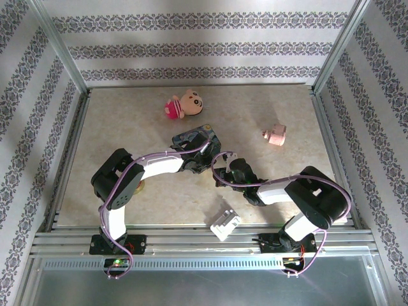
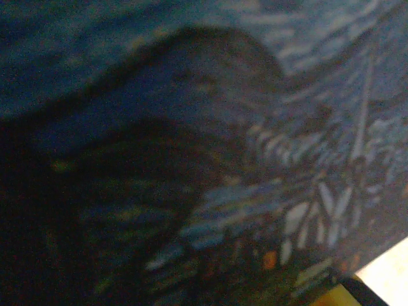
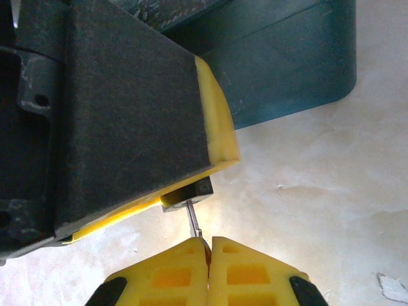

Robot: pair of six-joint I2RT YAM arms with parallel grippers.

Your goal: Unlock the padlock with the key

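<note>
On the left, the left gripper seems clamped on the padlock. Its small, dark, hard-edged body pokes from under a yellow pad, just in front of the blue tin. The key, a thin silvery sliver, runs lengthwise straight from lock to claw, its tip at the lock's face. The right gripper, pressed together, pinches the key's other end between yellow, hollow-celled jaws.

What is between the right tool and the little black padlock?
The thin silvery key: the right wrist view shows it pinched in the shut right tool, its tip reaching up to the padlock.
</note>
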